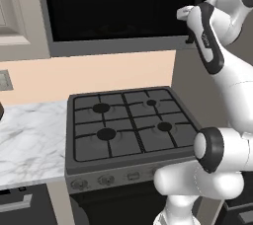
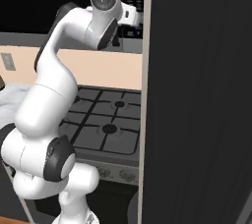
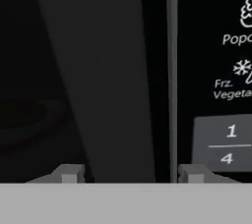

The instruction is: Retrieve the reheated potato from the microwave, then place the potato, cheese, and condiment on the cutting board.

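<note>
- Microwave (image 1: 123, 12): you are looking at a large boxy unit hanging above the stove, its wide dark glass door sitting smooth and glossy in a flat grey frame. It is filling the 12 o'clock region of the left base view.
- Button panel (image 3: 216, 95): a black strip is running down the microwave's right side; in the hand view pale lettering and a grey keypad block with 1 and 4 are showing at 3 o'clock.
- Gripper (image 3: 130, 174): its two small grey finger tips are standing well apart at 6 o'clock of the hand view, holding nothing, facing the door's right edge and a thin grey vertical strip (image 3: 171, 70).
- Arm (image 1: 217, 36): you are seeing glossy white rounded links with dark joints reaching up toward the microwave's right side.
- Stove (image 1: 128, 125): a dark grey four-burner cooktop with cast grid grates is lying below, knobs lining its front edge.
- Counter (image 1: 29, 140): white marble with grey veining is adjoining the stove at 9 o'clock.
- Wall (image 1: 99, 73): a plain peach backsplash is running behind the stove.
- Tall dark panel (image 2: 197, 95): a flat matte slab is occupying the 3 o'clock half of the right base view.
</note>
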{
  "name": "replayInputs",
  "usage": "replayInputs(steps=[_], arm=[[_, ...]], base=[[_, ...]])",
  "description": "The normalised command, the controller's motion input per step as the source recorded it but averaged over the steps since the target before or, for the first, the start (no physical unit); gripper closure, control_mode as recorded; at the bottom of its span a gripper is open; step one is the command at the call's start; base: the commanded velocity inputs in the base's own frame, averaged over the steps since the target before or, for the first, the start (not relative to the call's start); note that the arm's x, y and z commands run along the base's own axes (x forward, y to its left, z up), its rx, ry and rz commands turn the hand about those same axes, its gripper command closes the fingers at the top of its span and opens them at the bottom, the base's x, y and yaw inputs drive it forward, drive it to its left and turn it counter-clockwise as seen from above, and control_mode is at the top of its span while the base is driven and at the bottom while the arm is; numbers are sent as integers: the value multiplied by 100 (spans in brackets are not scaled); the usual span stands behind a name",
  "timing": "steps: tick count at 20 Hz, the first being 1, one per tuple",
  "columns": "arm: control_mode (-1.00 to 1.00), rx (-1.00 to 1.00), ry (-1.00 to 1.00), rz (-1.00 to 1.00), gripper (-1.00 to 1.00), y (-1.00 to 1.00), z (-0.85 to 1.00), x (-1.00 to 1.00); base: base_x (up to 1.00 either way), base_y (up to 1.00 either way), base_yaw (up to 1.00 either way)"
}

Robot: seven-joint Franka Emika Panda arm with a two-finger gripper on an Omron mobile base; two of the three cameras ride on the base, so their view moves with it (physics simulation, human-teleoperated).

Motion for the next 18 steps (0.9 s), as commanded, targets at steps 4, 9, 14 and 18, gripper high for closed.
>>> replayInputs(steps=[4, 9, 14, 18], arm=[[-100, 0, -5, 5, 100, 34, -21, 23], [-100, 0, -3, 0, 100, 58, -16, 9], [-100, 0, -1, 0, 100, 71, -12, 0], [-100, 0, 0, 0, 100, 52, -1, -44]], base=[[0, 0, 0], [0, 0, 0], [0, 0, 0], [0, 0, 0]])
